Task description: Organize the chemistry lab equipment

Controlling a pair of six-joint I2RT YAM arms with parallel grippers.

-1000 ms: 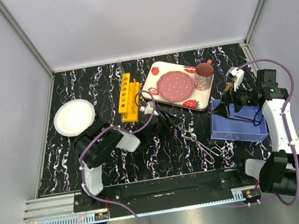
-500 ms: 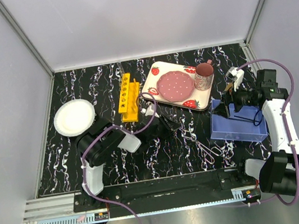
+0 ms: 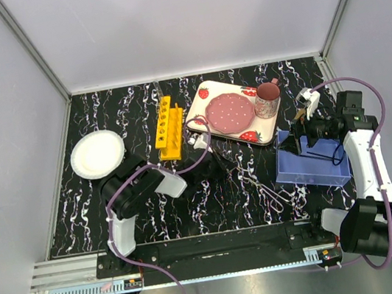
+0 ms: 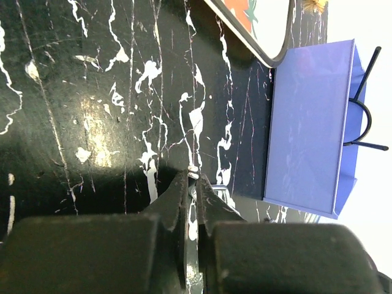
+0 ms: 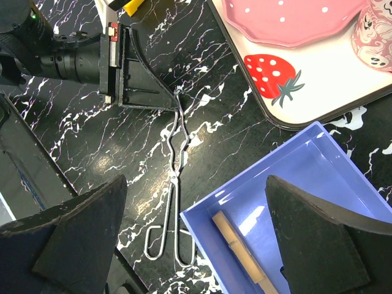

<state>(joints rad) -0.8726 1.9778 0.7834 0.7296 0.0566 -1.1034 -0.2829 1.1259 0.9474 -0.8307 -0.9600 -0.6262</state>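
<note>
The silvery forceps [image 5: 173,177] lie on the black marbled table, handle loops toward the near edge. My left gripper [image 5: 174,93] is shut on the tips of the forceps [image 4: 193,173], low over the table [image 3: 229,165]. My right gripper [image 5: 196,180] hangs wide open above the back left corner of the blue bin [image 5: 318,159], holding nothing. Inside the bin lies the tan wooden clamp [image 5: 239,245], and thin black rods [image 3: 322,149] are there too. The yellow holed rack [image 3: 168,127] stands left of the tray.
The strawberry-print tray [image 3: 252,136] carries a pink dotted plate [image 3: 231,111] and a pink cup [image 3: 268,100] at the back centre. A white paper plate [image 3: 97,154] lies at the left. Grey walls close in the table's sides and back.
My left gripper's jaws have closed onto the forceps' tips, and the forceps have turned slightly on the table. The right arm has not moved.
</note>
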